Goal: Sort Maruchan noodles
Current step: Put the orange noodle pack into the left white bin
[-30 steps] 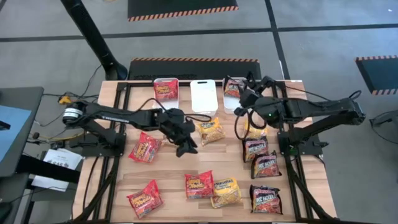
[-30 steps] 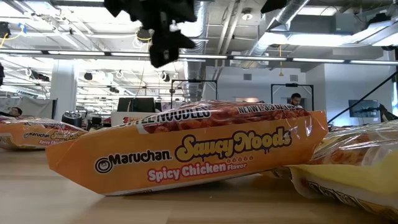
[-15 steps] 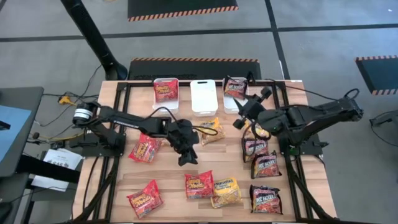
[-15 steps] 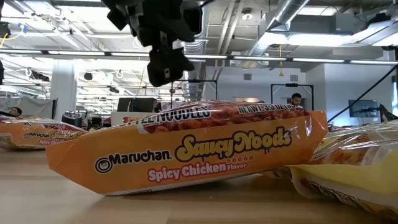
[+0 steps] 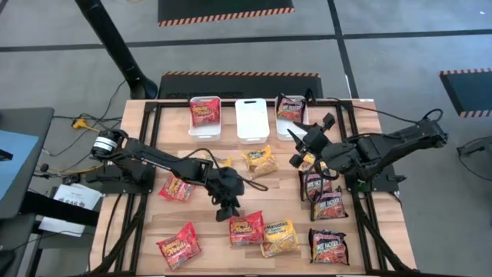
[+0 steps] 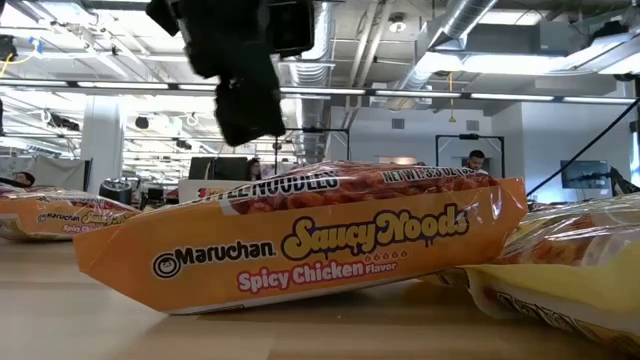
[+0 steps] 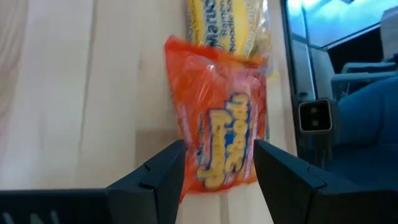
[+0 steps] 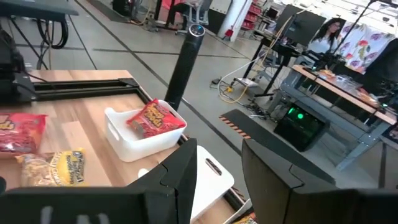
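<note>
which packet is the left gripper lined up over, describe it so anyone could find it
Start at the three white trays along the table's far edge, then come to the near edge. Below the open left gripper lies a red packet, touching a yellow packet; other reds lie farther left.

Grey floor (image 5: 400,46) around the wooden table (image 5: 207,219), crossed by dark lines. 3 black mats with orange-striped edges: 2 at the far side (image 5: 225,11), 1 at the right (image 5: 467,88). Open ceiling with ducts (image 6: 470,20) and strip lights (image 6: 500,97). White pillar (image 6: 100,140). Desks with monitors (image 6: 215,167) behind. A few people far back. Blue chair (image 7: 367,106).
</note>
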Controlling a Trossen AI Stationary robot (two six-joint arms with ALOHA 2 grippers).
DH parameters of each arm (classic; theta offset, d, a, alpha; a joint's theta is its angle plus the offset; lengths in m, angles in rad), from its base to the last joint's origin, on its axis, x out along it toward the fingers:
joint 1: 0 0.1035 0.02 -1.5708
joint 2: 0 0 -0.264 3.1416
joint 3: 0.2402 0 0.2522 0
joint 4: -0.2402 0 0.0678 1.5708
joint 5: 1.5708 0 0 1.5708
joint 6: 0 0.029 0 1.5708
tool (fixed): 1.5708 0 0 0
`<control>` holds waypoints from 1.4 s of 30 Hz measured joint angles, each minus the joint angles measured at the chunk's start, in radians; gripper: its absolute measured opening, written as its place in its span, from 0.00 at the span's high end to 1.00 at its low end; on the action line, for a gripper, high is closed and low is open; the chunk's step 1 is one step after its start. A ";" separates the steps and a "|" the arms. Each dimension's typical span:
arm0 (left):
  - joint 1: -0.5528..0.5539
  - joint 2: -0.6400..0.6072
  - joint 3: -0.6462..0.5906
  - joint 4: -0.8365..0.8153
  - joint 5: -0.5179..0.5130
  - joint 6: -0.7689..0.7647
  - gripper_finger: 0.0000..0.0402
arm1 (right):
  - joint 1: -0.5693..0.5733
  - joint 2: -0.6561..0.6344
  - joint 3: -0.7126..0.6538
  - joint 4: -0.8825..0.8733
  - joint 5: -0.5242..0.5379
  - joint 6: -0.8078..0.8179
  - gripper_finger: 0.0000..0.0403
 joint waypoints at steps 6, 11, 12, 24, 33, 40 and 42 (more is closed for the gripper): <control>-0.031 0.056 0.002 0.014 -0.021 0.000 0.56 | 0.014 0.000 0.000 -0.023 0.000 0.068 0.62; -0.034 0.081 0.000 0.037 -0.015 -0.008 0.56 | 0.021 0.000 0.000 -0.041 -0.001 0.089 0.62; -0.033 0.096 0.000 0.063 -0.013 -0.008 0.56 | 0.021 0.000 0.000 -0.044 0.000 0.091 0.62; -0.032 0.185 0.003 0.155 0.055 -0.029 0.56 | 0.020 0.000 0.000 -0.069 -0.026 0.112 0.62; -0.032 0.247 0.003 0.174 0.077 -0.073 0.56 | 0.019 0.000 0.000 -0.082 -0.026 0.117 0.62; -0.035 0.245 0.003 0.169 0.060 -0.087 0.66 | 0.016 0.000 0.000 -0.084 -0.026 0.138 0.62; -0.038 0.245 0.003 0.168 0.061 -0.090 0.74 | 0.012 0.000 0.000 -0.086 -0.026 0.141 0.62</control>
